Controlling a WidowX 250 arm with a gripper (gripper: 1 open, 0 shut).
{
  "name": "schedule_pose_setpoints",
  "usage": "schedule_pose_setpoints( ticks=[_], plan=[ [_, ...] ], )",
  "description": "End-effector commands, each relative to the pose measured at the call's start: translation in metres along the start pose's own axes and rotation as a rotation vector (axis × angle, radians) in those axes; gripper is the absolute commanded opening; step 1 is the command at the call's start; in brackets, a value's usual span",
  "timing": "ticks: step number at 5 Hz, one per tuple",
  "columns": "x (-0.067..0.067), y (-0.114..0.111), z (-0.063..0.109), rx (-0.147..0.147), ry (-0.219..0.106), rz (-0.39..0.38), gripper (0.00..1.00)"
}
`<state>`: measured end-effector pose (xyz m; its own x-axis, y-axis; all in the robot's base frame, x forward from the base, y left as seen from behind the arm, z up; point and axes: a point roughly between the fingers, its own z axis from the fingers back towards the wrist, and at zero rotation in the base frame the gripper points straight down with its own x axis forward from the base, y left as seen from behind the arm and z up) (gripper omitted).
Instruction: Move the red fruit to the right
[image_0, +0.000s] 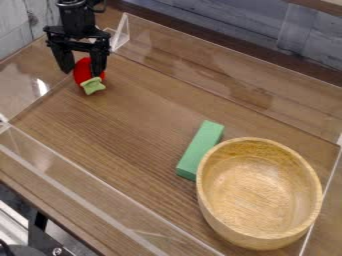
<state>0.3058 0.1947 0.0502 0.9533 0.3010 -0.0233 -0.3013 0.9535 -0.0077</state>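
The red fruit (86, 72) is a small glossy red toy with a pale green leafy cap, lying on the wooden tabletop at the far left. My black gripper (80, 66) hangs straight over it, open, with one finger on each side of the red body. The green cap pokes out below the fingers toward the front. Whether the fingers touch the fruit I cannot tell.
A green rectangular block (202, 148) lies in the middle right. A large wooden bowl (261, 190) stands at the front right. Clear plastic walls (134, 40) run around the table's edges.
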Motion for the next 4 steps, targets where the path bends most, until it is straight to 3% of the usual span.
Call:
schedule_pose_setpoints(
  ticks=[1, 4],
  plan=[
    [0.0138, 0.0034, 0.0163, 0.024, -0.061, 0.0, 1.0],
    [0.0213, 0.0109, 0.0083, 0.027, -0.054, 0.025, 1.0]
  ],
)
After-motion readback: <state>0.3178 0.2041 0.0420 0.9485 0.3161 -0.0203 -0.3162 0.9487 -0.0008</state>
